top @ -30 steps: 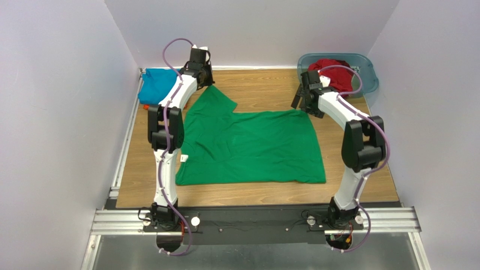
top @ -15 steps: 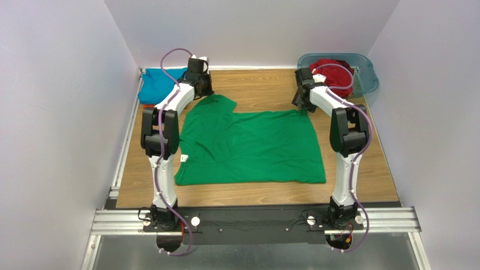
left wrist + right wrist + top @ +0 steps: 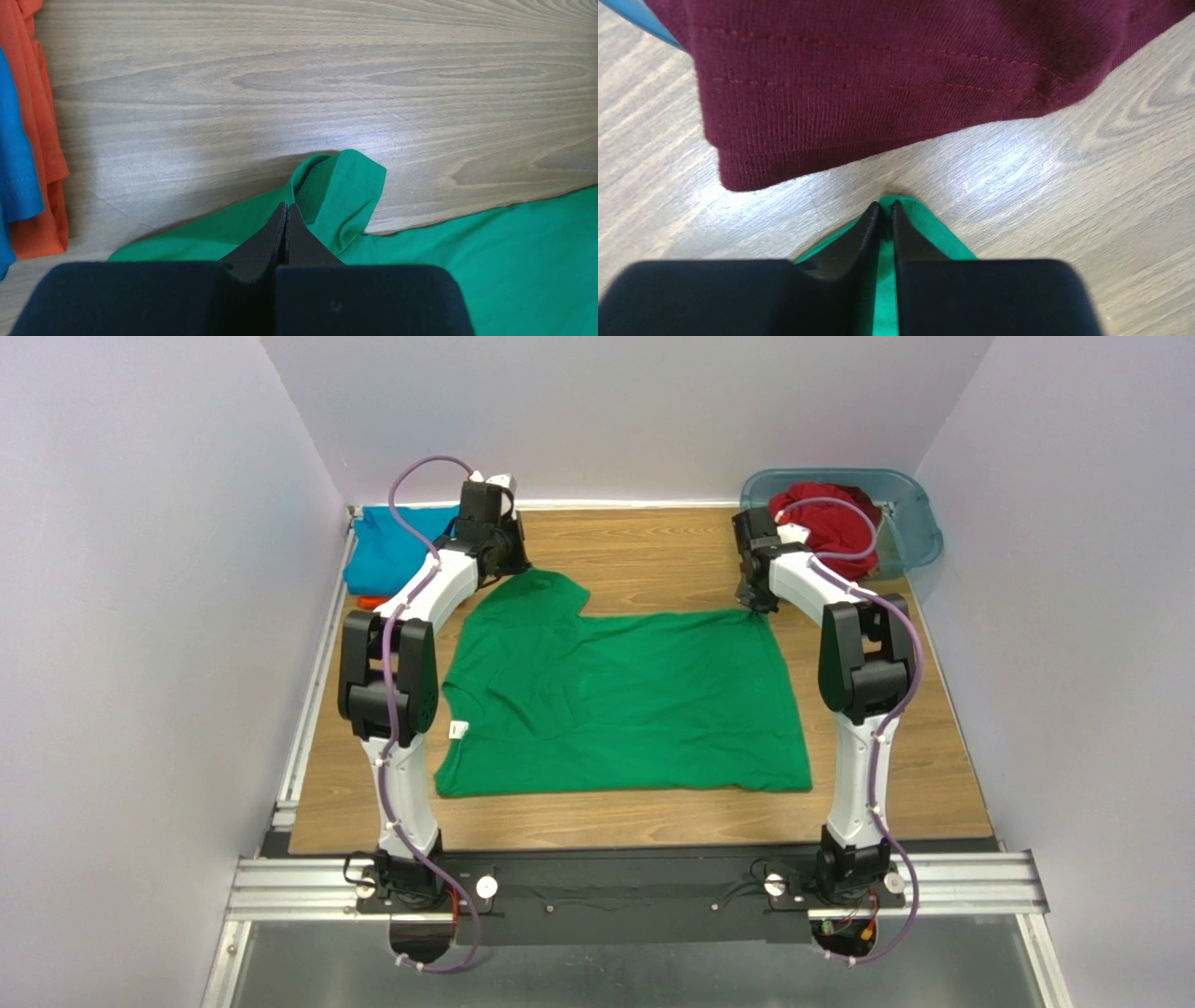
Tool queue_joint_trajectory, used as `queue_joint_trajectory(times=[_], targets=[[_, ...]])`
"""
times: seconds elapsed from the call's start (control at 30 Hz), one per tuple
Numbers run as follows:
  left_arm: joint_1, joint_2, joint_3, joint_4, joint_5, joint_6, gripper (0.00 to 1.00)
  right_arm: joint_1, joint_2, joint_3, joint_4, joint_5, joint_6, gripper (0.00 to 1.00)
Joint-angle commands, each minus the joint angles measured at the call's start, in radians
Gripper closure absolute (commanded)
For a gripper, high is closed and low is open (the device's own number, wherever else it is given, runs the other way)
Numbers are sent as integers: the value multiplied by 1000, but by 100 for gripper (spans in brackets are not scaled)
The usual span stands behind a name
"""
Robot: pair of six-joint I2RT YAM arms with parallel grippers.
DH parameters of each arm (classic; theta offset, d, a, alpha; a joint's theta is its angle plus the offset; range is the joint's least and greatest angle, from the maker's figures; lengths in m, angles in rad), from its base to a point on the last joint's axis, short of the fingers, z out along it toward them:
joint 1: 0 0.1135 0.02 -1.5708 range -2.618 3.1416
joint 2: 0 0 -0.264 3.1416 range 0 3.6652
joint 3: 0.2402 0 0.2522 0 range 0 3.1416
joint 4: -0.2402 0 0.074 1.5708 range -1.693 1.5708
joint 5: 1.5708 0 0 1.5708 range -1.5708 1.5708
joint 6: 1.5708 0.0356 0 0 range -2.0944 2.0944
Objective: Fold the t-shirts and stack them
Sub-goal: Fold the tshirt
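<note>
My left gripper [image 3: 286, 218], right gripper [image 3: 885, 213] both pinched on green t-shirt [image 3: 631, 703] far edge; cloth light, limp, so lift evenly.

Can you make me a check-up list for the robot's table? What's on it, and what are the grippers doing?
Surface: brown wooden table.
Job's things: bright green cotton t-shirt spread flat in the middle; teal-blue shirt and orange shirt together at the far left corner; dark red shirt in the tub.
Clutter: translucent blue-grey plastic tub at the far right corner.
Grippers: left gripper shut on the green t-shirt's sleeve; right gripper shut on its far right corner.
Cables: purple cables loop along both arms, none lying on the green t-shirt.
Surroundings: pale walls on three sides; metal rail at the near edge.
</note>
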Motion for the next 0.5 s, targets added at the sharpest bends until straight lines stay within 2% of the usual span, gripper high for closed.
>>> queue_joint_trajectory(times=[0.0,0.27,0.47], targets=[[-2,-56,-33,27,30,-19,100,-6,-2,-14,4,38,-13,87],[-8,-167,-177,77,38,-54,100,-8,-84,-82,35,18,-33,99],[-18,-278,-326,129,39,-85,100,-6,-162,-177,55,-3,-36,99]])
